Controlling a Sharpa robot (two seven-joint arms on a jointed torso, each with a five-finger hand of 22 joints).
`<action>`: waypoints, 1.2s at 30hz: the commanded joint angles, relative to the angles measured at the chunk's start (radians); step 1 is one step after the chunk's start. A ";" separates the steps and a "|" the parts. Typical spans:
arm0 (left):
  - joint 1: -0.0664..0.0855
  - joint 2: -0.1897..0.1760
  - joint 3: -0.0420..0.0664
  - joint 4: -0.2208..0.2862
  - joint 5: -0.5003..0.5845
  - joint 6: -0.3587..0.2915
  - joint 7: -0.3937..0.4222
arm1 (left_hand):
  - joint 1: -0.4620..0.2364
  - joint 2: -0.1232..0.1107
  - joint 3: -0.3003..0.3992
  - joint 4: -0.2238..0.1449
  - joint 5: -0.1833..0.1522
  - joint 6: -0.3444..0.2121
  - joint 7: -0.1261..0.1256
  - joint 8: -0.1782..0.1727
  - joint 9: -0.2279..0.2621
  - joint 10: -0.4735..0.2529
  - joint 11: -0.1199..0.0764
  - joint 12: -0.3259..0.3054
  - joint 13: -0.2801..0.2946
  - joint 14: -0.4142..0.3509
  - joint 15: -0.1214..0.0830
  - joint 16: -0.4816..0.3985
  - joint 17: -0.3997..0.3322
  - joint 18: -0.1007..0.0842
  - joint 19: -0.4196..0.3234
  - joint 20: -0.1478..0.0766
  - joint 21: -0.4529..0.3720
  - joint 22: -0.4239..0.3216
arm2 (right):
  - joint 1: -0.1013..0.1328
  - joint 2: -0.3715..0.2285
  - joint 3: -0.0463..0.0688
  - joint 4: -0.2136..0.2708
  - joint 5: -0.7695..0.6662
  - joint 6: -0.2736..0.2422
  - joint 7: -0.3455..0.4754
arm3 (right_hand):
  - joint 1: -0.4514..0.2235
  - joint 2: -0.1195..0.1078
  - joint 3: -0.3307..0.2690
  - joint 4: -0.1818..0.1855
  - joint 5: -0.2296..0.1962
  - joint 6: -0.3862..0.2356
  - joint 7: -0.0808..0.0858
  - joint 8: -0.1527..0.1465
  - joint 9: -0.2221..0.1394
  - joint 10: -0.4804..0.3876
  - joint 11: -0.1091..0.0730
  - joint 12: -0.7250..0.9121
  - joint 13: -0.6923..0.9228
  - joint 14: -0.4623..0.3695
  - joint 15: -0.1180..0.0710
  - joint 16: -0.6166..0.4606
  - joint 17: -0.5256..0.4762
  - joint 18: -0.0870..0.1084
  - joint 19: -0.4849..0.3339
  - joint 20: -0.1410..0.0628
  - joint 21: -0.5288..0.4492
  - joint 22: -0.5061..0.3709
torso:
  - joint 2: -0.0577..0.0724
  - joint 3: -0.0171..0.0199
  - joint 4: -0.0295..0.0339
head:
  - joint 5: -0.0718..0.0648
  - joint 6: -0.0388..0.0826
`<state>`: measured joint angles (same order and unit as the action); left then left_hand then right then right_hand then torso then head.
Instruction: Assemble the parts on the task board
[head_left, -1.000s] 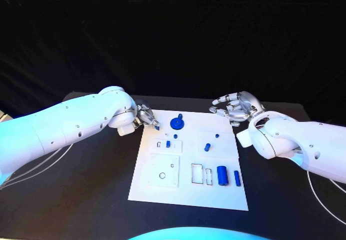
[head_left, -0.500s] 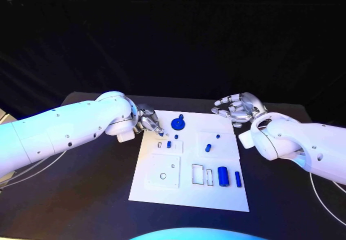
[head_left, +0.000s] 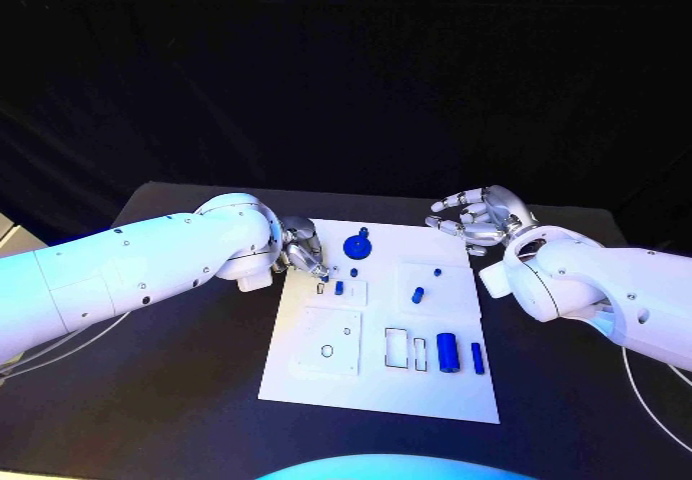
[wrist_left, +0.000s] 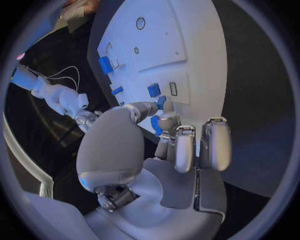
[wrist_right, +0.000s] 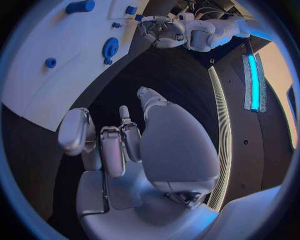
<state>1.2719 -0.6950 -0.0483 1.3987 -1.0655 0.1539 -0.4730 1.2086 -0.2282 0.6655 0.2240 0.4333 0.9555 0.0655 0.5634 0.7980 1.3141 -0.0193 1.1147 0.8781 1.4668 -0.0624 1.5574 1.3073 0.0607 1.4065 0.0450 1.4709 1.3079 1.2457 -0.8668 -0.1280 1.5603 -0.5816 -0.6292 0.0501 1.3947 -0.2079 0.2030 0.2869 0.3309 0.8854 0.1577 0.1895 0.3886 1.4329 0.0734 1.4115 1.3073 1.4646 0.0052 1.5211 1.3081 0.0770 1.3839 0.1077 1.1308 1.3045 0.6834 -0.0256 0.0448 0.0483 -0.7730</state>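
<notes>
- Left hand: positioned at the far-left corner of the task board, fingertips lowered toward the board surface. The left wrist view shows a small blue part pinched between thumb and a finger, with the remaining fingers curled in toward the palm. Judged to be carrying this part toward a seat in the far-left area of the board.
- Small blue peg: seated in the raised white block just near of the left hand. A smaller blue stud sits just beyond it.
- Round blue knob: lies at the far edge of the board, centre, to the right of the left hand.
- Near-left block: carries an open round hole; nothing stands in it.
- Rectangular slots: near centre of the board, outlined and unfilled.
- Blue peg: stands in the block right of centre.
- Blue cylinder and a thinner blue bar: lie side by side at the near right, apparently unplaced.
- Progress, as a judgement: early to middle; several seats are open and several parts are loose.
- Right hand: raised off the far-right corner of the board, fingers loosely curled and apart, holding nothing, well clear of the parts.
</notes>
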 joint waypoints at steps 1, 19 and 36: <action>-0.004 0.004 -0.001 0.000 -0.025 0.033 0.003 | -0.002 -0.004 0.203 -0.207 0.005 0.015 -0.005 0.003 -0.002 0.007 0.002 0.005 0.001 0.098 -0.008 0.004 0.243 -0.010 0.009 -0.001 0.006 0.067 | -0.001 0.001 0.000 0.000 -0.006 0.012 0.009 | -0.008 0.004 -0.003 -0.001 0.003 -0.006 0.002 0.005 0.001 -0.004 0.001 -0.004 0.109 0.076 -0.005 -0.005 0.146 0.014 0.000 -0.004 -0.003 -0.001 | 0.001 0.0003 0.0006 | 0.000 -0.001; -0.009 0.001 -0.007 -0.002 -0.025 0.075 -0.006 | -0.004 -0.006 0.203 -0.208 0.014 0.018 -0.006 0.002 -0.002 0.010 0.002 0.005 0.003 0.099 -0.008 0.005 0.246 -0.010 0.009 -0.001 0.006 0.067 | -0.002 0.001 0.000 -0.001 -0.006 0.011 0.010 | -0.008 0.004 -0.003 -0.001 0.003 -0.006 0.002 0.005 0.001 -0.004 0.001 -0.004 0.109 0.076 -0.005 -0.005 0.146 0.014 0.000 -0.004 -0.003 -0.001 | -0.001 0.0005 0.0009 | 0.004 -0.007; -0.010 -0.007 -0.008 -0.001 -0.030 0.054 -0.019 | -0.005 -0.007 0.204 -0.210 0.020 0.020 -0.007 0.001 -0.002 0.012 0.001 0.005 0.005 0.099 -0.008 0.006 0.247 -0.011 0.010 -0.001 0.007 0.069 | -0.004 0.000 0.000 -0.002 -0.006 0.011 0.010 | -0.008 0.004 -0.003 -0.001 0.003 -0.006 0.002 0.005 0.001 -0.004 0.001 -0.004 0.109 0.076 -0.005 -0.005 0.146 0.014 0.000 -0.004 -0.003 -0.001 | 0.001 0.0011 0.0004 | 0.006 -0.006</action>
<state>1.2621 -0.7027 -0.0562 1.3961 -1.0894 0.2091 -0.4863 1.1958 -0.2410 0.6719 0.2177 0.4497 0.9674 0.0605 0.5578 0.7943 1.3224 -0.0183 1.1146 0.8816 1.4667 -0.0623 1.5573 1.3081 0.0607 1.4100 0.0413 1.4745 1.3076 1.2430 -0.8667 -0.1281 1.5580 -0.5817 -0.6292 0.0507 1.3947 -0.2079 0.2030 0.2869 0.3309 0.8854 0.1577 0.1895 0.3891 1.4329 0.0734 1.4115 1.3073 1.4647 0.0052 1.5211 1.3076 0.0769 1.3839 0.1077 1.1309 1.3045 0.6834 -0.0249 0.0446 0.0543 -0.7788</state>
